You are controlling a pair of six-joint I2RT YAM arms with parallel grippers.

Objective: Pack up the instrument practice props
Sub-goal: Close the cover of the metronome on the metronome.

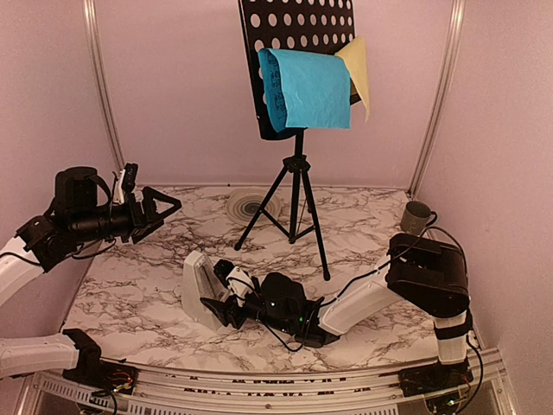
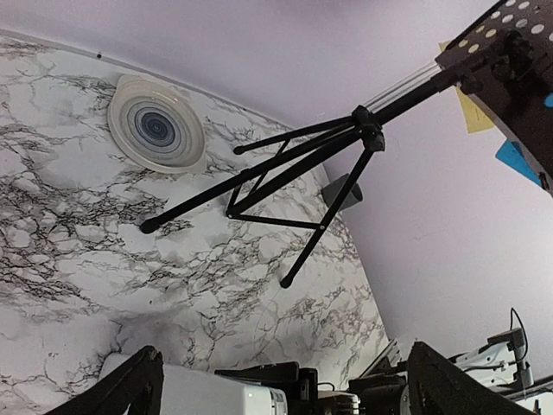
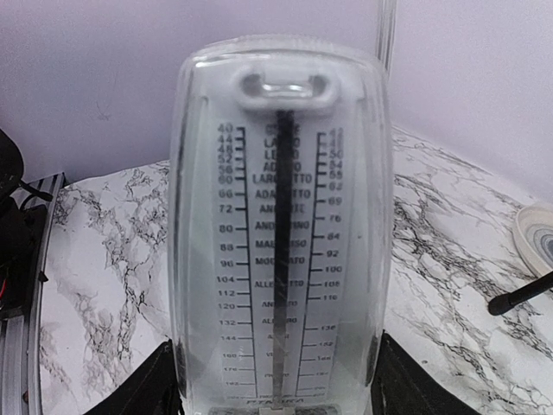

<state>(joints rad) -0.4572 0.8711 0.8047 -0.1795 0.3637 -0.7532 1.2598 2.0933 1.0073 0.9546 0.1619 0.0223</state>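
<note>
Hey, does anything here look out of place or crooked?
Yes. On the stand, the blue page sags curled instead of lying flat, and the yellow page pokes out askew past the stand's right edge.

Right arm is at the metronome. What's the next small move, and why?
Probably keep the right fingers gently closed on the metronome. They flank its base on both sides, but whether they press it firmly isn't clear, so I would confirm the grip before any lift.

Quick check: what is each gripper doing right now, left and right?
Left gripper: open, holding nothing.
Right gripper: closed on the small white pyramid metronome.
</note>
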